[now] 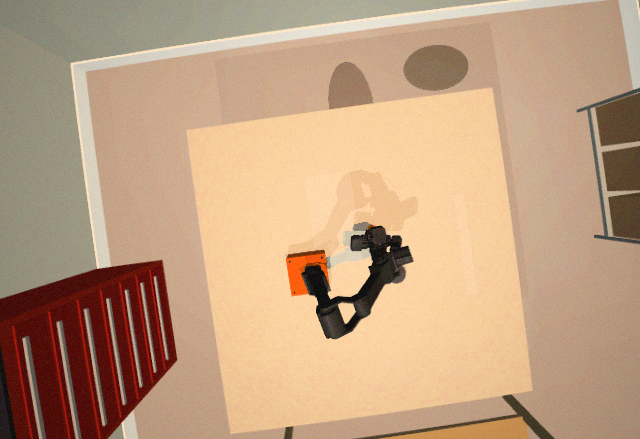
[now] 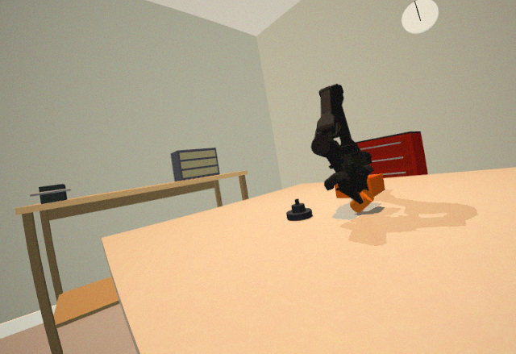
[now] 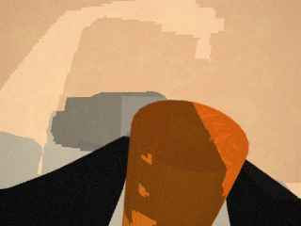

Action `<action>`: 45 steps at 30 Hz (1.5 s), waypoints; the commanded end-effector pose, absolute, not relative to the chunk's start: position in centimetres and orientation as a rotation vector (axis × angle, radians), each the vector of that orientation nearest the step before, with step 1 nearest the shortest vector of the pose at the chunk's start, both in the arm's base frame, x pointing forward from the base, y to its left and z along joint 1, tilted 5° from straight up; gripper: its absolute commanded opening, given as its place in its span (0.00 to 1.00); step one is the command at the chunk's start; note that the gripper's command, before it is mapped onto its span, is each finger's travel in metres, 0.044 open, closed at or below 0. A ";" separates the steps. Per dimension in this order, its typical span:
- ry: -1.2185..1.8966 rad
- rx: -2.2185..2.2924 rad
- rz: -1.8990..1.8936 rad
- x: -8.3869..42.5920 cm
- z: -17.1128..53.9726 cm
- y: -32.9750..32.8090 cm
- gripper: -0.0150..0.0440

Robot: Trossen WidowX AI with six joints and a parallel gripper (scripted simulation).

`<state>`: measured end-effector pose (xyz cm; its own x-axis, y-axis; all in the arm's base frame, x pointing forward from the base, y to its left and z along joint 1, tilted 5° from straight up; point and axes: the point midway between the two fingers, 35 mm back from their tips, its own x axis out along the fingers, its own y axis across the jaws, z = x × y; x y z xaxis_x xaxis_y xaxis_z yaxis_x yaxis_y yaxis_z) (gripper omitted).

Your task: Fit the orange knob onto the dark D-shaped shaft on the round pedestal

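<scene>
while the exterior view shows the shaft (image 2: 297, 201) bare, the wrist view shows the gripper (image 2: 361, 201) (image 3: 180, 156) gripping the knob (image 2: 360, 205) (image 3: 176, 141).

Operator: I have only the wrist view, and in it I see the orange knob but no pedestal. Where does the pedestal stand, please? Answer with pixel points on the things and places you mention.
Observer: In the exterior view, the round pedestal (image 1: 399, 274) (image 2: 299, 215) stands on the table, to the left of the knob (image 1: 371, 226) (image 2: 360, 204) (image 3: 176, 141) and apart from it.

Operator: Thank you. Is the knob upright, as it should be for the fitting?

Observer: No, the exterior view shows it clearly tilted.

Operator: And from above, is the pedestal fully visible?

Observer: No, the arm (image 1: 364, 300) (image 2: 329, 125) covers part of it in the top view.
</scene>
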<state>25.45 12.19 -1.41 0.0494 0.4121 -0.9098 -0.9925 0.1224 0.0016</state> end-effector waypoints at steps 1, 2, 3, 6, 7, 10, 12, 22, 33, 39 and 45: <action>0.882 -0.783 1.296 25.2 -1.4 11.7 0.56; 0.870 -0.772 1.300 25.2 -1.4 11.6 0.56; 0.858 -0.762 1.305 25.2 -1.4 11.5 0.56; 0.819 -0.726 1.318 25.1 -1.3 11.2 0.56; 0.805 -0.714 1.323 25.1 -1.3 11.1 0.56; 0.762 -0.676 1.337 25.1 -1.4 10.7 0.56; 0.735 -0.652 1.345 25.0 -1.4 10.5 0.56; 0.597 -0.529 1.383 24.9 -1.6 9.3 0.56; 0.530 -0.470 1.396 24.8 -1.7 8.5 0.56; 0.524 -0.456 1.397 24.7 -1.7 8.6 0.69; 0.524 -0.456 1.397 24.7 -1.7 8.6 0.69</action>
